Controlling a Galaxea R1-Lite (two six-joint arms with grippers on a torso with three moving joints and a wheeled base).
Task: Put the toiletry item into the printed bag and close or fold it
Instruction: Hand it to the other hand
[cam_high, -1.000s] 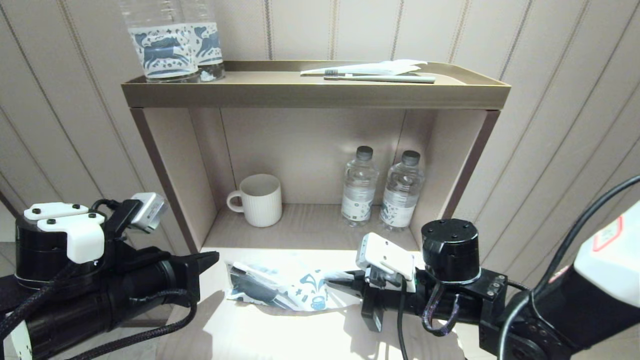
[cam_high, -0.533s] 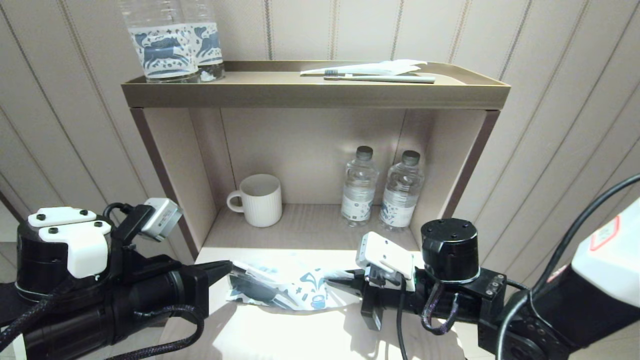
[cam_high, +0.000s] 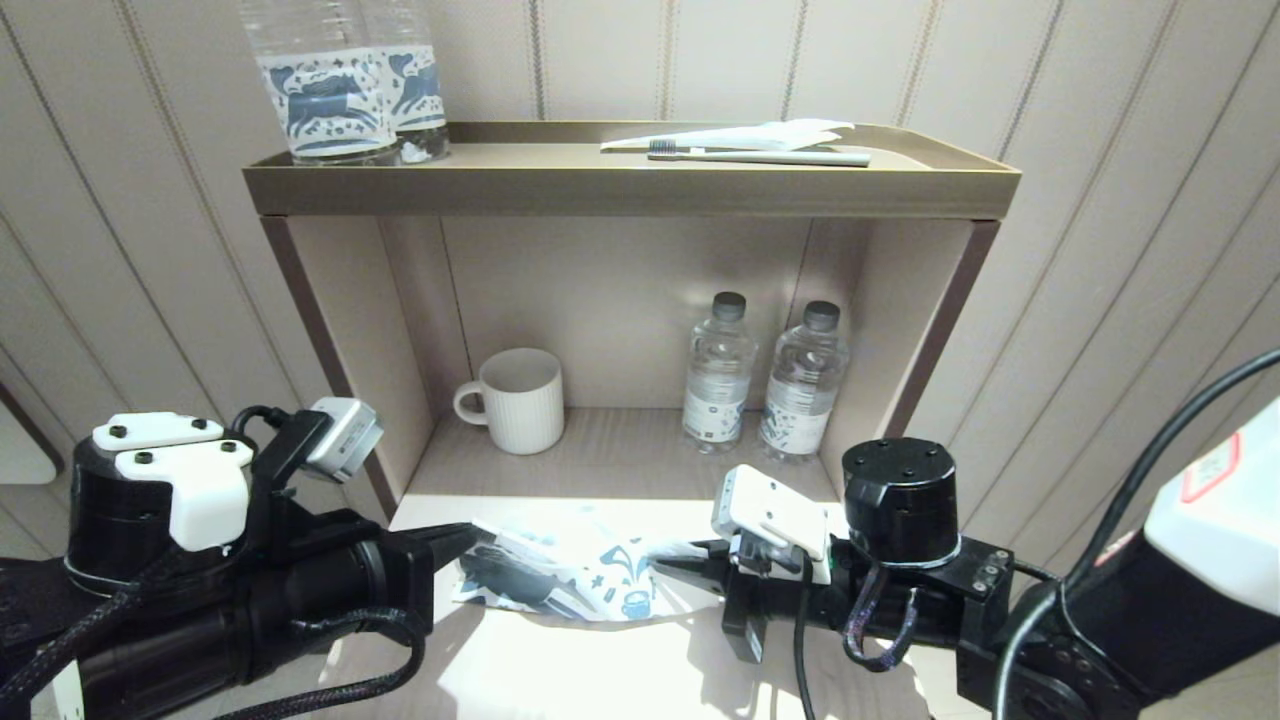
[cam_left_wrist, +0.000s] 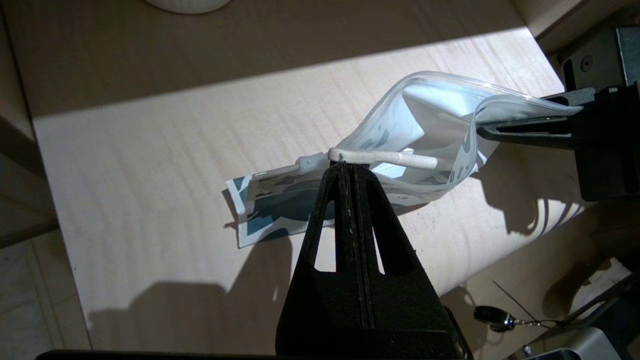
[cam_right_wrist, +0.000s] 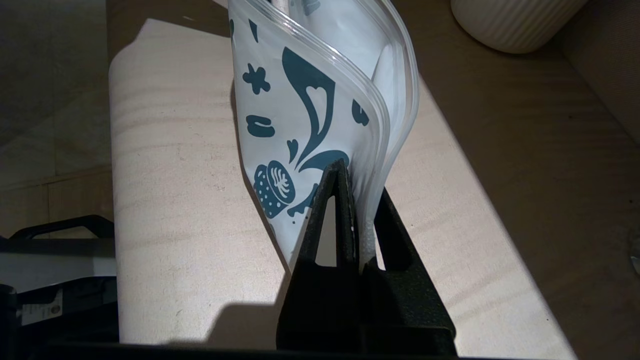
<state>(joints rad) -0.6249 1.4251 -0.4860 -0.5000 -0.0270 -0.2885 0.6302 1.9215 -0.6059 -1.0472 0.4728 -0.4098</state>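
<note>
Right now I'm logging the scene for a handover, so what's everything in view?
bag: 1, white with blue print, on lower shelf front, mouth pinched by right gripper.
toothbrush: 1, white, partly in bag.
mug: 1, white, inside shelf.
small bottles: 2, clear, inside shelf.
large bottles: 2, clear, blue labels, top tray.
second toothbrush: 1, greyish, top tray, on white wrapper.
left gripper: shut, at toothbrush.
right gripper: shut on bag.

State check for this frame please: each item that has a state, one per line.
printed bag: mouth open, one edge pinched, lying on the counter
toiletry item: partly inside the bag
left gripper: shut, tip at the toiletry item
right gripper: shut on printed bag
cup: upright
</note>
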